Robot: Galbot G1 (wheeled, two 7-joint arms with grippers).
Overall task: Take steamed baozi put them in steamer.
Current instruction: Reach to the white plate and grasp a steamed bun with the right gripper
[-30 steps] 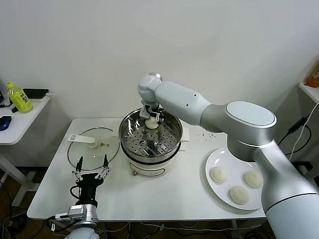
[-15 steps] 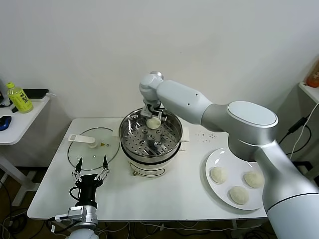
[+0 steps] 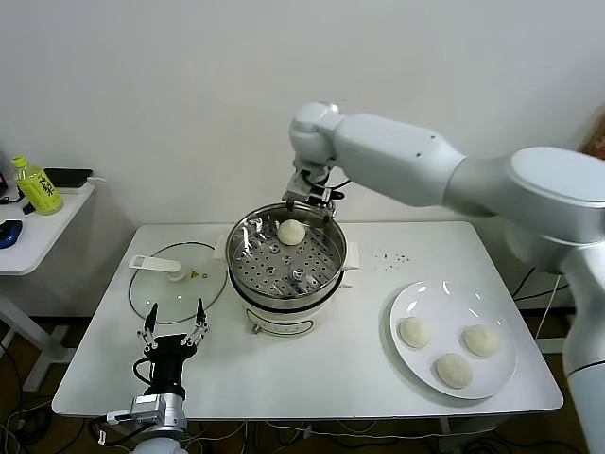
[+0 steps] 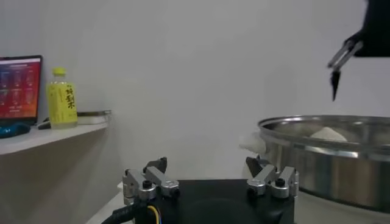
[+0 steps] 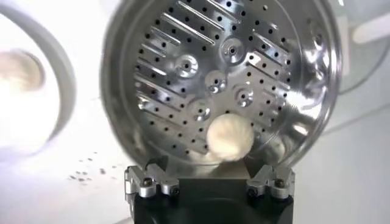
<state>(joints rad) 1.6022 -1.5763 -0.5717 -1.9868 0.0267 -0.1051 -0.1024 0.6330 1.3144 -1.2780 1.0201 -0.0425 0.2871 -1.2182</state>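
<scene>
Just below right pincer (image 3: 310, 198): baozi (image 3: 291, 231).

We see the steamer (image 3: 286, 265) open on top, one baozi (image 3: 291, 231) on its tray's far side, the near side bare. The right gripper (image 3: 312, 196) hangs spread just above the far rim. The lid (image 3: 177, 274) lies left of the steamer, the plate (image 3: 454, 326) right.

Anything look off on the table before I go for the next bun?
Nothing serious. One bun sits on the steamer tray's far side; three wait on the plate. The right gripper hangs open above the pot. The only oddity: dark specks on the table beside the steamer.
</scene>
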